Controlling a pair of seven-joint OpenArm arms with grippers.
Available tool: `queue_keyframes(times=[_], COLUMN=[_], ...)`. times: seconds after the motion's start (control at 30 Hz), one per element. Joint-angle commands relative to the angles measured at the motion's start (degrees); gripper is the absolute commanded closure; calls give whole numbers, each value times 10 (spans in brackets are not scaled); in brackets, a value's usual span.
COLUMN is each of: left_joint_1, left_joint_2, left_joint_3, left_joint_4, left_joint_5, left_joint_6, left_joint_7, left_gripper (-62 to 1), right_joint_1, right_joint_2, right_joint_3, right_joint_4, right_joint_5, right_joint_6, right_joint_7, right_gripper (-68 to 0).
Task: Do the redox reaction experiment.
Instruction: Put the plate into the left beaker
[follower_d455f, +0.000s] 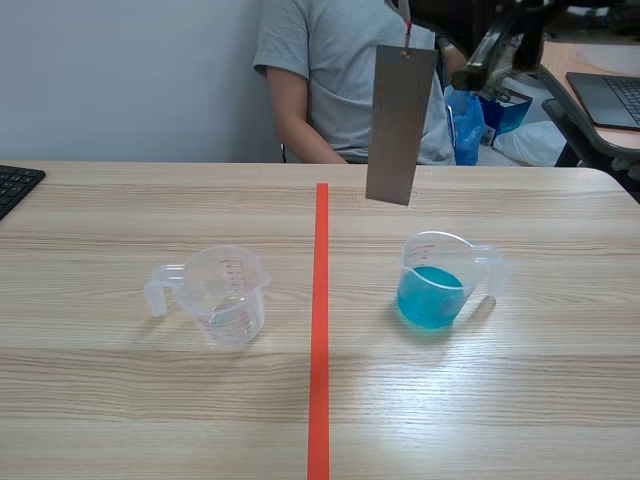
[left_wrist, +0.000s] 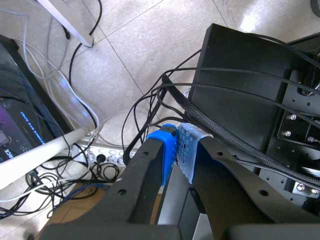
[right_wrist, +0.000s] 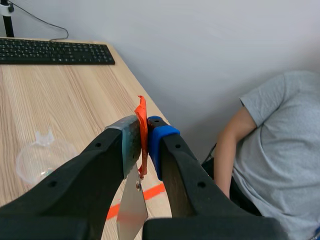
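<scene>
Right gripper (right_wrist: 145, 139) clenching orange tag (right_wrist: 142, 112); metal plate (follower_d455f: 400, 125) hanging raised near right-side blue-liquid cup (follower_d455f: 440, 290). Left gripper (left_wrist: 177, 150) sitting clenched, empty.

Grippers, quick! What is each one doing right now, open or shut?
Left gripper: shut, holding nothing.
Right gripper: shut on the orange tag, with the metal plate hanging from it.

Front camera plus two wrist cameras.
The scene view looks from the near edge of the table (follower_d455f: 150, 400) toward the far person (follower_d455f: 330, 70). The raised right wrist view faces left, sharing the metal sheet (right_wrist: 131, 212), empty measuring cup (right_wrist: 37, 160) and keyboard (right_wrist: 55, 51); the left wrist view faces the floor (left_wrist: 150, 45).
</scene>
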Motion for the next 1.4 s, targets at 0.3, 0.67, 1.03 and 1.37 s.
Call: queue_keyframes(times=[0.3,0.67,1.03,1.37], left_joint_1=[-5,-76,-117,-117], left_joint_2=[3,3,3,3], left_joint_3=[2,2,5,5], left_joint_4=[5,-51,-75,-75], left_joint_5=[-3,-3,-3,-3], left_joint_6=[-2,-2,-2,-2], left_joint_7=[-5,-4,-5,-6], left_gripper=[-36,-36,-36,-36], right_joint_1=[67,95,101,101], right_joint_2=[-99,-204,-265,-275], right_joint_3=[-85,-158,-209,-229], right_joint_4=[1,-54,-114,-144], right_joint_5=[-58,-118,-163,-187], right_joint_6=[-6,-10,-10,-24], right_joint_7=[-17,-19,-14,1], right_gripper=[-13,-13,-13,-13])
